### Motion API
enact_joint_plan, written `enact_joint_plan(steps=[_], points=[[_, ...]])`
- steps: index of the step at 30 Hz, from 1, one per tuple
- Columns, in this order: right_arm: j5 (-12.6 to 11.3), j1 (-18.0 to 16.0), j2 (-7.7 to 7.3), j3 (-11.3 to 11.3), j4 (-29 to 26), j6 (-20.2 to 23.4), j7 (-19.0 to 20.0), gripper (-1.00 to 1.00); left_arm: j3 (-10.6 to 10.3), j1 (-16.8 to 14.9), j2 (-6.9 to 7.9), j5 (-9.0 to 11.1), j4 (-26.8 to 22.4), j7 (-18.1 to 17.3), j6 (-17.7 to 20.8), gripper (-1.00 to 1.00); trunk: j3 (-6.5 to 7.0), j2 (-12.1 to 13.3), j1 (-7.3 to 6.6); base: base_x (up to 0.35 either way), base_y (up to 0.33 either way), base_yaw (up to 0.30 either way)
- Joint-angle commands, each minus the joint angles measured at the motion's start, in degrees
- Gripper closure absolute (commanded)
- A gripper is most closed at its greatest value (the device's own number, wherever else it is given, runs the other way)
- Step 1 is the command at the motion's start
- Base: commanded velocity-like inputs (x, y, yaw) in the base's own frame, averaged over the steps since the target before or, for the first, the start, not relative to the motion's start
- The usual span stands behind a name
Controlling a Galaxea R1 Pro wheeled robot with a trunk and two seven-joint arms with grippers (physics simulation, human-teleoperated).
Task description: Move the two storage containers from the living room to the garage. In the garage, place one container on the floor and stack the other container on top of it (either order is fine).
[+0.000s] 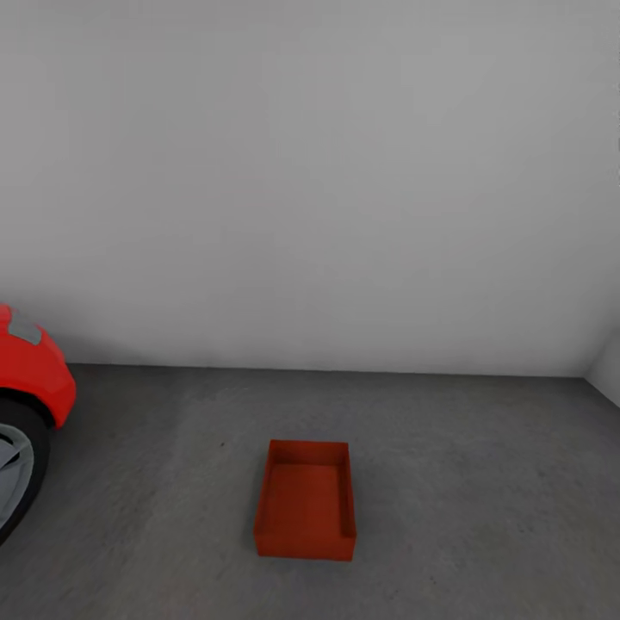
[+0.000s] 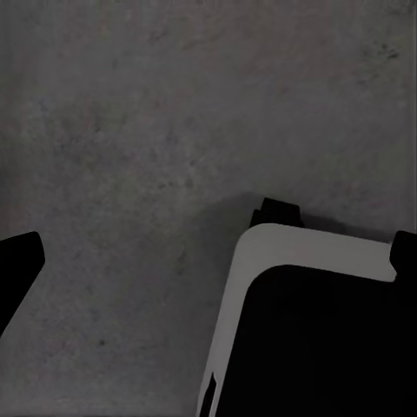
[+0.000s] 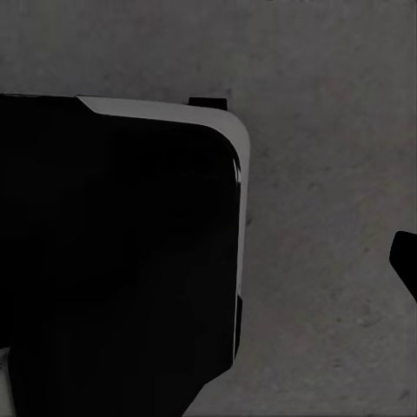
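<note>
One red-orange open-top storage container (image 1: 306,499) sits empty on the dark grey garage floor (image 1: 465,482), a little way out from the grey wall. In the left wrist view my left gripper (image 2: 217,248) hangs over bare concrete, with one black fingertip (image 2: 19,261) at the picture's edge and nothing between the fingers. My right gripper (image 3: 208,252) is likewise over the floor; one black fingertip (image 3: 405,257) shows at the edge, and it holds nothing.
A red car (image 1: 30,366) with its front wheel (image 1: 15,469) stands at the left edge. A plain grey wall (image 1: 310,189) closes the back, with a corner at the far right. My black, white-edged base (image 2: 313,347) (image 3: 113,261) sits below both grippers.
</note>
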Motion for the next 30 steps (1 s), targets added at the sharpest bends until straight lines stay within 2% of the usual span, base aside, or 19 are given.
enact_joint_plan(steps=[1,30], points=[[-0.6,-0.1,0.01,0.4,0.2,-0.3,0.3,-1.0,0.0,0.0,0.0,0.3,0.1,0.0,-0.2,-1.0,0.04,0.0,0.0,0.0,0.0,0.0],[-0.5,-0.1,0.02,0.4,0.2,-0.3,0.3,-1.0,0.0,0.0,0.0,0.3,0.1,0.0,-0.2,-1.0,2.76,0.0,0.0,0.0,0.0,0.0]])
